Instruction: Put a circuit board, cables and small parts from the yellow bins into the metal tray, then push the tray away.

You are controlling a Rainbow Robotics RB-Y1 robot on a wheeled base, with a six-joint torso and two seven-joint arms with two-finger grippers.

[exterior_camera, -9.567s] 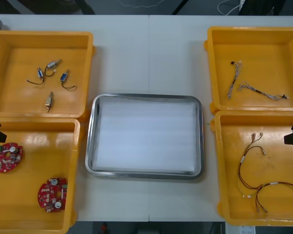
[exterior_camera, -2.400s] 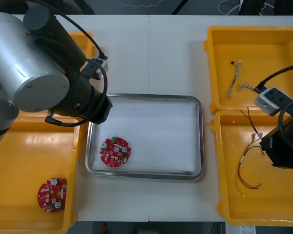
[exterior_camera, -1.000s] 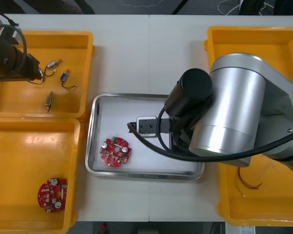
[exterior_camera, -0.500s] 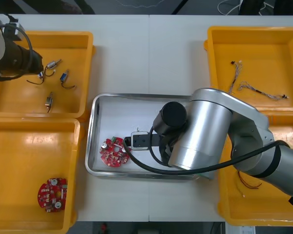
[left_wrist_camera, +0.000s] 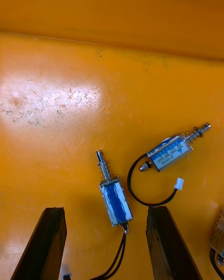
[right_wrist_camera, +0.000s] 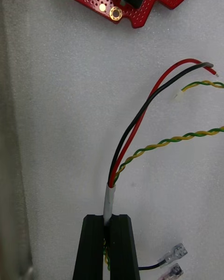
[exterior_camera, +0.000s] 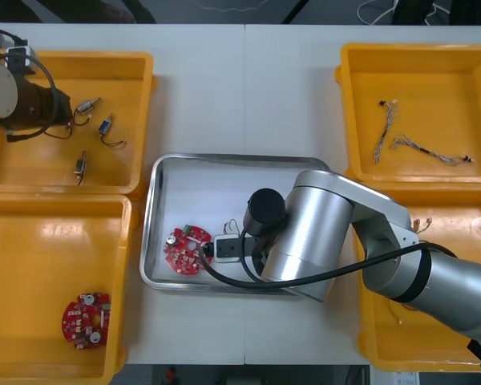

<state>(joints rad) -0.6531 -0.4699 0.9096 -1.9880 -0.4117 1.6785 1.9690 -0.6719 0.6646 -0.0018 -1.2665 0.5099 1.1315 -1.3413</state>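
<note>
My right gripper is shut on a red and yellow cable low over the white floor of the metal tray. The cable's loose ends fan out toward a round red circuit board lying in the tray. In the front view my right arm covers the tray's right half. My left gripper hangs open over the far left yellow bin. A small metal part with a blue body lies between its fingers, untouched. Another small metal part lies just beyond them.
A second circuit board lies in the near left bin. More small metal parts sit in the far left bin. Twisted cables lie in the far right bin, and a red cable in the near right bin.
My right arm has shifted the cable slightly toward the near side of the tray, next to the circuit board. The left arm has stayed nearly still over the small metal parts.
</note>
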